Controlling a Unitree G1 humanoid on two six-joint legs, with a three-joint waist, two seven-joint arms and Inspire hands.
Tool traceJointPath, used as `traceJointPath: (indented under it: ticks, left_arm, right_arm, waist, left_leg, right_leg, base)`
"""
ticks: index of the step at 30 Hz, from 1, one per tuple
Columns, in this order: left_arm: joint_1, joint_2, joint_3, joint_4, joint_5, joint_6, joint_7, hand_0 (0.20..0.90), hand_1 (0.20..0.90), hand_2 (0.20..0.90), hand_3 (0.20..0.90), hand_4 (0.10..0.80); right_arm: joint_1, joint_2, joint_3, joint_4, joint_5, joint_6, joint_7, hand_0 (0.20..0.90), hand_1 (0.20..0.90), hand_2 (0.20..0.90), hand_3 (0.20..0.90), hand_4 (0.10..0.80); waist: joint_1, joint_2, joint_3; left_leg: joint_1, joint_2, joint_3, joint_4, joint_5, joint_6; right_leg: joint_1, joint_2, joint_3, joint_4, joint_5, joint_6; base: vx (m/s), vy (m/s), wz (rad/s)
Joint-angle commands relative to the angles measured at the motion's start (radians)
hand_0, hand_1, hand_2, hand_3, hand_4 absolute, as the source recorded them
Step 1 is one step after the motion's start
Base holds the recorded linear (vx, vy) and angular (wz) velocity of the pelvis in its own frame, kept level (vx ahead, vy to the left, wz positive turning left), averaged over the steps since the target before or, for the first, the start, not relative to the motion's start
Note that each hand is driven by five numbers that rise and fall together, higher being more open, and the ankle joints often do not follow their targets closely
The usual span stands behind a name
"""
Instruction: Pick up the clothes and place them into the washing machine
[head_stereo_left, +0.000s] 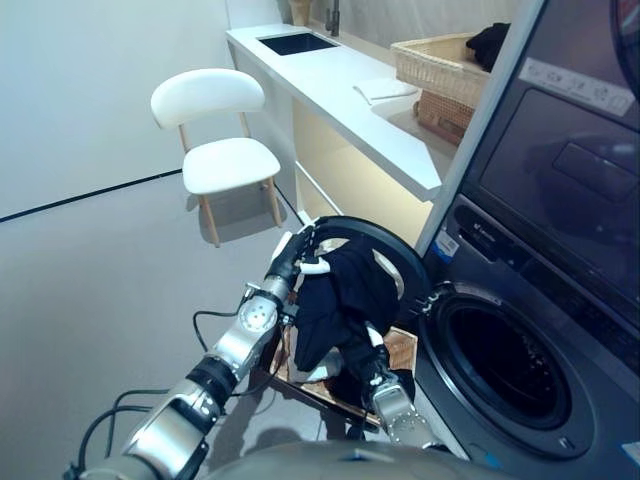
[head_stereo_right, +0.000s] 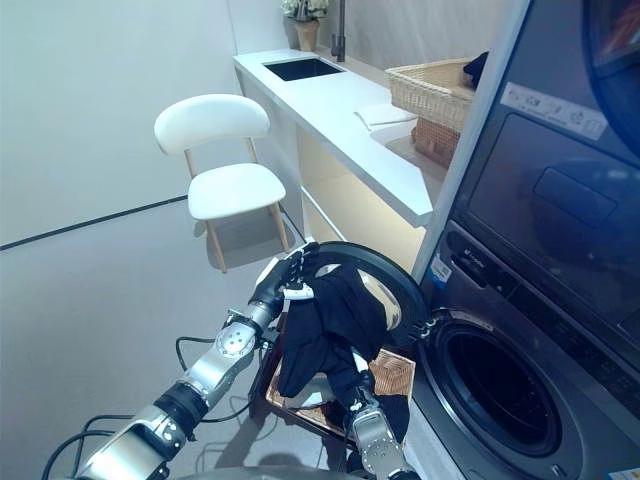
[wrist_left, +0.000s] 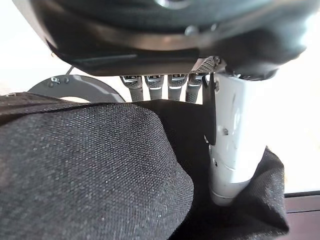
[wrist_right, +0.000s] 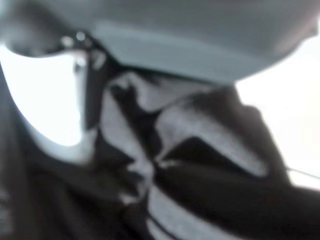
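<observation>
A black garment (head_stereo_left: 345, 295) hangs bunched in the air between both robot hands, just in front of the washing machine's (head_stereo_left: 520, 330) open round door (head_stereo_left: 385, 245) and above a wooden basket (head_stereo_left: 400, 350) on the floor. The left hand (head_stereo_left: 300, 255) rests against its upper edge, thumb and fingers spread open. The right hand (head_stereo_left: 372, 352) grips it from below, fingers buried in the fabric. A white chair (head_stereo_left: 215, 140) stands well apart.

floor (head_stereo_left: 100, 280) | 1 white chair (head_stereo_left: 222, 140) | wooden crate (head_stereo_left: 400, 350)
</observation>
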Motion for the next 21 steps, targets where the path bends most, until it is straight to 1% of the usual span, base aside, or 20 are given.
traceJointPath:
  ticks: [1,5,6,8,13,17,18,20,21]
  left_arm:
    - [-0.207,-0.034,0.058,0.04,0.002,-0.099,0.028,0.9,0.9,0.9,0.9,0.8]
    - [-0.19,-0.034,0.074,0.053,-0.027,-0.105,0.039,0.9,0.9,0.9,0.9,0.8]
    - [-0.17,-0.033,0.088,0.051,-0.061,-0.114,0.042,0.9,0.9,0.9,0.9,0.8]
    - [-0.157,-0.031,0.095,0.044,-0.076,-0.118,0.04,0.9,0.9,0.9,0.9,0.8]
    - [-0.072,-0.022,0.16,0.013,-0.172,-0.152,0.023,0.9,0.9,0.9,0.9,0.8]
    - [0.01,-0.006,0.223,0.015,-0.218,-0.167,0.01,0.9,0.9,0.9,0.9,0.8]
    - [0.01,-0.006,0.223,0.015,-0.218,-0.167,0.01,0.9,0.9,0.9,0.9,0.8]
    - [0.064,0.001,0.276,0.02,-0.249,-0.182,0.002,0.9,0.9,0.9,0.9,0.8]
    - [0.064,0.001,0.276,0.02,-0.249,-0.182,0.002,0.9,0.9,0.9,0.9,0.8]
  right_arm:
    - [-0.021,0.051,-0.029,-0.089,-0.01,-0.015,0.095,0.2,0.2,0.2,0.2,0.3]
    - [-0.021,0.051,-0.048,-0.089,0.0,-0.025,0.092,0.2,0.2,0.2,0.2,0.3]
    - [-0.023,0.05,-0.062,-0.088,0.002,-0.03,0.09,0.2,0.2,0.2,0.2,0.3]
    - [-0.021,0.053,-0.069,-0.086,0.003,-0.032,0.089,0.2,0.2,0.2,0.2,0.3]
    - [-0.014,0.048,-0.119,-0.02,-0.006,-0.035,0.078,0.2,0.2,0.2,0.2,0.3]
    - [-0.003,0.035,-0.148,0.031,-0.036,-0.031,0.065,0.2,0.2,0.2,0.2,0.3]
    - [-0.003,0.035,-0.148,0.031,-0.036,-0.031,0.065,0.2,0.2,0.2,0.2,0.3]
    - [-0.005,0.021,-0.166,0.084,-0.073,-0.031,0.048,0.2,0.2,0.2,0.2,0.3]
    - [-0.005,0.021,-0.166,0.085,-0.073,-0.031,0.048,0.2,0.2,0.2,0.2,0.3]
  waist:
    - [0.007,-0.021,-0.041]
    - [0.007,-0.02,-0.039]
    - [0.006,-0.019,-0.037]
    - [0.006,-0.019,-0.037]
    - [0.011,-0.02,-0.031]
    - [0.018,-0.022,-0.028]
    - [0.018,-0.022,-0.028]
    - [0.027,-0.026,-0.026]
    - [0.027,-0.025,-0.026]
  left_leg:
    - [-0.012,-0.009,-0.01,-0.003,0.015,-0.068]
    - [-0.01,-0.01,-0.01,-0.004,0.014,-0.067]
    - [-0.011,-0.011,-0.01,-0.003,0.014,-0.067]
    - [-0.012,-0.01,-0.01,-0.003,0.014,-0.067]
    - [-0.015,-0.009,-0.007,-0.004,0.015,-0.068]
    - [-0.016,-0.007,-0.006,-0.004,0.014,-0.069]
    - [-0.016,-0.007,-0.006,-0.004,0.014,-0.069]
    - [-0.015,-0.007,-0.007,-0.005,0.014,-0.069]
    - [-0.015,-0.007,-0.007,-0.005,0.014,-0.069]
  right_leg:
    - [0.063,-0.011,-0.045,0.045,-0.089,0.041]
    - [0.063,-0.011,-0.044,0.045,-0.089,0.04]
    - [0.061,-0.01,-0.043,0.046,-0.089,0.04]
    - [0.06,-0.009,-0.043,0.046,-0.089,0.04]
    - [0.057,-0.009,-0.043,0.045,-0.089,0.04]
    - [0.056,-0.009,-0.041,0.043,-0.089,0.039]
    - [0.056,-0.009,-0.041,0.043,-0.089,0.039]
    - [0.058,-0.01,-0.042,0.041,-0.088,0.038]
    - [0.058,-0.01,-0.042,0.041,-0.088,0.038]
  base:
    - [0.0,0.0,0.0]
    - [0.0,0.0,0.0]
    - [0.0,0.0,0.0]
    - [0.0,0.0,0.0]
    - [0.0,0.0,0.0]
    - [0.0,0.0,0.0]
    - [0.0,0.0,0.0]
    - [0.0,0.0,0.0]
    - [0.0,0.0,0.0]
